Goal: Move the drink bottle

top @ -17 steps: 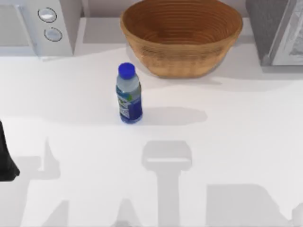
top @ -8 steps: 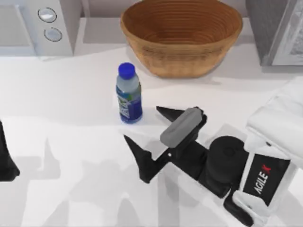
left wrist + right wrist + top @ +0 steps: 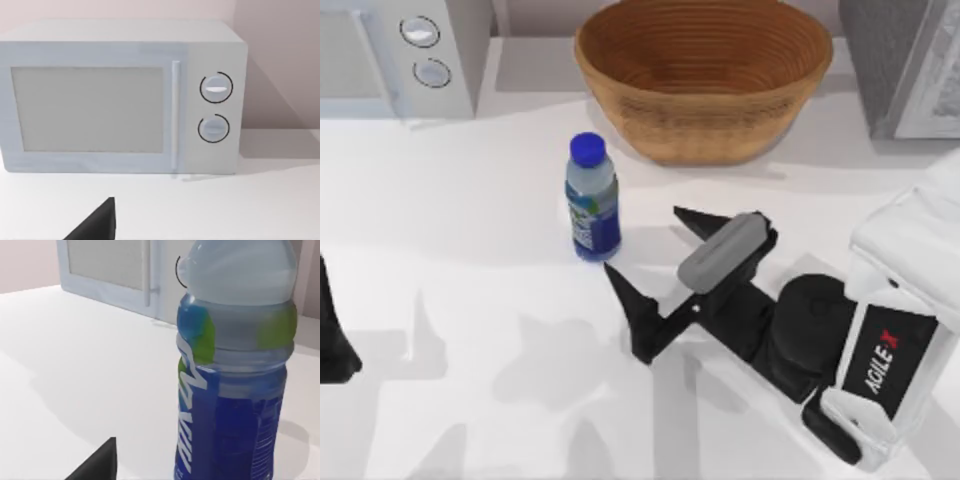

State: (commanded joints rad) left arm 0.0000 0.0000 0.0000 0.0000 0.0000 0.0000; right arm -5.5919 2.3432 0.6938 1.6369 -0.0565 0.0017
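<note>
White microwave (image 3: 122,97) standing on the white bench (image 3: 215,207) against a pale wall (image 3: 277,60). Frosted door panel (image 3: 87,109) beside a vertical bar handle (image 3: 175,114); two round dials (image 3: 216,88) stacked one above the other on the control side. One dark fingertip (image 3: 97,224) of the left gripper rises at the lower edge.

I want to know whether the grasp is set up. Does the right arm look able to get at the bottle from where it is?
Probably yes. The right tool is open beside the upright bottle, fingers pointing at it, with only bare table between them.
</note>
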